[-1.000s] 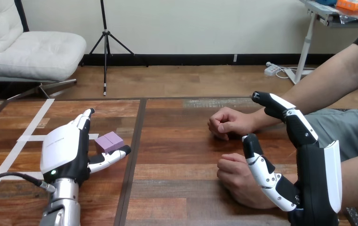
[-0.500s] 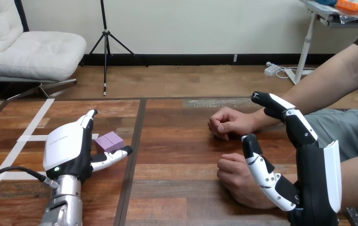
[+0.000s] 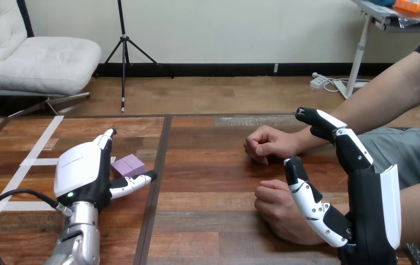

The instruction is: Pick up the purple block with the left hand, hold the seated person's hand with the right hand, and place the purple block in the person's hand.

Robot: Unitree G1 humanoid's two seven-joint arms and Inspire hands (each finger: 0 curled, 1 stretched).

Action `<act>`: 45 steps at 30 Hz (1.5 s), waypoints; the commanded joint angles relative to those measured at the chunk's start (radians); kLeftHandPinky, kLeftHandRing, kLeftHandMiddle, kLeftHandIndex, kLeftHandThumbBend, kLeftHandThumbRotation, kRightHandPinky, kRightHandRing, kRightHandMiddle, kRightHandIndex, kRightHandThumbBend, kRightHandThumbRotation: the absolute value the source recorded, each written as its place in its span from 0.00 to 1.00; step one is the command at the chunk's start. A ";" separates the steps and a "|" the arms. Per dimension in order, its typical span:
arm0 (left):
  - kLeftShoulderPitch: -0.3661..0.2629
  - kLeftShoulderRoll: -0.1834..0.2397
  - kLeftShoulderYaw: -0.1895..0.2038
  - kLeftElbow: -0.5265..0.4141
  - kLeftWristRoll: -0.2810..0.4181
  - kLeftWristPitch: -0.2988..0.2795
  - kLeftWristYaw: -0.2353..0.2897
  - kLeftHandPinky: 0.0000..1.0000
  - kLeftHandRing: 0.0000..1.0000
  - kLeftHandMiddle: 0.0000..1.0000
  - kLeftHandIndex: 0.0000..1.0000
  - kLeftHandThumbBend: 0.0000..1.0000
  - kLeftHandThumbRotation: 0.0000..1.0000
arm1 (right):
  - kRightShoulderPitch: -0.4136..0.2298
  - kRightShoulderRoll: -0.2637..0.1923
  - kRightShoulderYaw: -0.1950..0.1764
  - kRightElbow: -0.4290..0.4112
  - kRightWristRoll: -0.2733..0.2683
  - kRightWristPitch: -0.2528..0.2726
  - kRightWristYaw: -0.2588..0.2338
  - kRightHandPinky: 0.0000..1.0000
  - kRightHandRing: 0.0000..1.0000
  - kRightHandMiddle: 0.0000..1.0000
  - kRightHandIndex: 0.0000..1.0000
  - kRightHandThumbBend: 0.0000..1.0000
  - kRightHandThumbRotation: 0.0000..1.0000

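- Left hand (image 3: 80, 172) is seen at the view's left, low over the tabletop (image 3: 213, 182), with its white back shell turned upward and its silver forearm coming in from the bottom edge.
- Its fingers (image 3: 107, 137) are held nearly straight, pointing away from the robot, and its thumb (image 3: 133, 184) is stretched out to the right; nothing is gripped by it.
- Between those fingers and that thumb the purple block (image 3: 128, 165) is found lying on the tabletop, just beside the palm; whether it is touched by the left hand cannot be told.
- Strips of white tape (image 3: 41, 144) are laid on the tabletop to the left of the left hand.
- At the view's right the right hand (image 3: 370, 212) is raised edge-on, with its fingers (image 3: 329, 124) extended away from the robot and only slightly bent, and its thumb (image 3: 309, 201) spread toward the left; it is wide open and nothing is clasped.
- Beside it the person's nearer hand (image 3: 276, 212) is rested on the tabletop as a loose fist, partly covered by the right hand's thumb; whether the two are touching cannot be told, and no finger is seen curled round it.
- Beyond that, the person's farther hand (image 3: 265, 143) is closed in a fist on the tabletop, its forearm passing behind the tips of the right hand's fingers.
- Well apart from both of the person's hands, the purple block is set on the opposite half of the tabletop.
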 commanded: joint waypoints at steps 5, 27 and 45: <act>-0.101 -0.018 -0.024 0.034 -0.010 0.015 -0.008 0.86 0.89 0.90 0.91 0.83 0.63 | -0.045 0.002 -0.002 -0.039 0.015 0.000 0.010 0.77 0.80 0.77 0.76 0.38 0.41; -0.138 -0.043 -0.050 0.076 -0.010 0.058 -0.023 0.88 0.89 0.91 0.92 0.81 0.61 | -0.035 0.004 -0.006 -0.053 0.023 0.008 0.024 0.77 0.80 0.77 0.76 0.38 0.42; -0.145 -0.053 -0.051 0.084 -0.035 0.036 0.005 0.79 0.83 0.85 0.86 0.72 0.44 | -0.033 0.002 -0.009 -0.055 0.020 0.011 0.026 0.76 0.79 0.77 0.75 0.38 0.42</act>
